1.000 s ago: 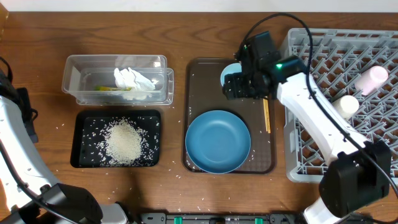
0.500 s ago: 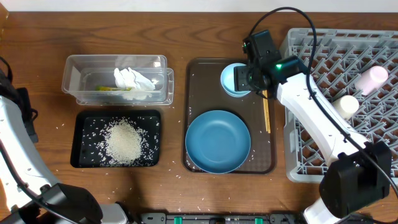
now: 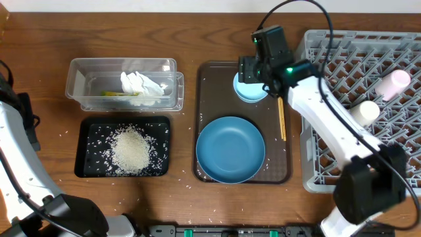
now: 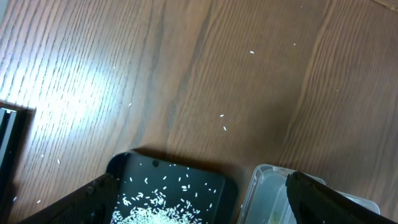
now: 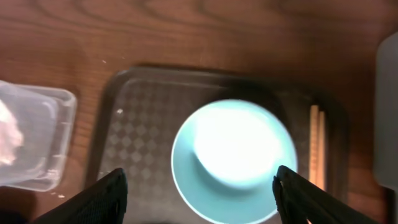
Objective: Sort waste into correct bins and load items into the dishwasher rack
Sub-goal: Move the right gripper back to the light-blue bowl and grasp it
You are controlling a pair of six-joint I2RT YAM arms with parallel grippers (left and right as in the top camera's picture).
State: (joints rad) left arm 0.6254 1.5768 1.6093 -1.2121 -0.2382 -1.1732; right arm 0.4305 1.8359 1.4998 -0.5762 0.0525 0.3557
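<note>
The right gripper hangs, jaws spread wide, over the small round light-blue bowl on the dark brown tray (the left gripper gapes wide too).

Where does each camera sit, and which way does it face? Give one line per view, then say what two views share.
Overhead: fixed above the table, looking straight down; both arms show, the right arm over the small bowl.
Left wrist: on the left arm, looking down past the open left gripper at the black tray corner and clear tub.
Right wrist: above the brown tray, looking down through the open right gripper at the bowl.
Shared: overhead and right wrist both show the bowl and chopsticks.
</note>
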